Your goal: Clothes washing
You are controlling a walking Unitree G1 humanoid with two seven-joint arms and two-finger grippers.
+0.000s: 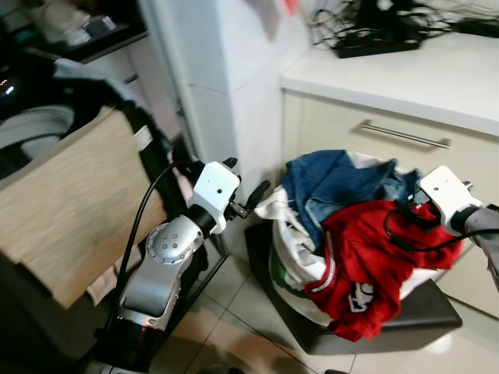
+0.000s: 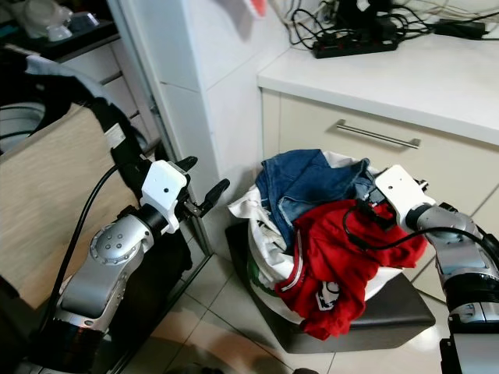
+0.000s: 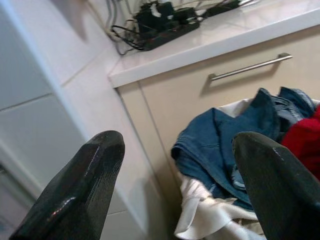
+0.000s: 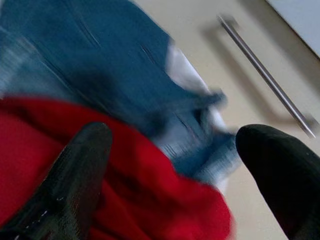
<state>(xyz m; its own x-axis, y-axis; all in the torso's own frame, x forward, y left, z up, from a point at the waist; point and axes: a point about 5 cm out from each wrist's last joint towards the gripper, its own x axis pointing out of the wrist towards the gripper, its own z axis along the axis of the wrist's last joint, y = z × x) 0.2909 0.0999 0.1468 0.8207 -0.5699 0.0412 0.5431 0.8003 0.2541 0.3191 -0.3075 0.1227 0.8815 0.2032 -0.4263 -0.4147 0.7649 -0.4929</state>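
Blur softens the right gripper (image 4: 175, 175), spread over red garment (image 2: 335, 249) and jeans (image 2: 300, 183); left gripper (image 3: 175, 180) also spread.

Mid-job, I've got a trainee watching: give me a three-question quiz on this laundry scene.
1. True or false: the red garment lies on top of the laundry pile.
2. Which hand is poised over the clothes: left hand or right hand?
3. Fill in: the blue item beside the red one is a pair of ____.

Key: 1 true. 2 right hand, open above the red garment; the left hand, also open, is off to the side near the white wall. 3 jeans.
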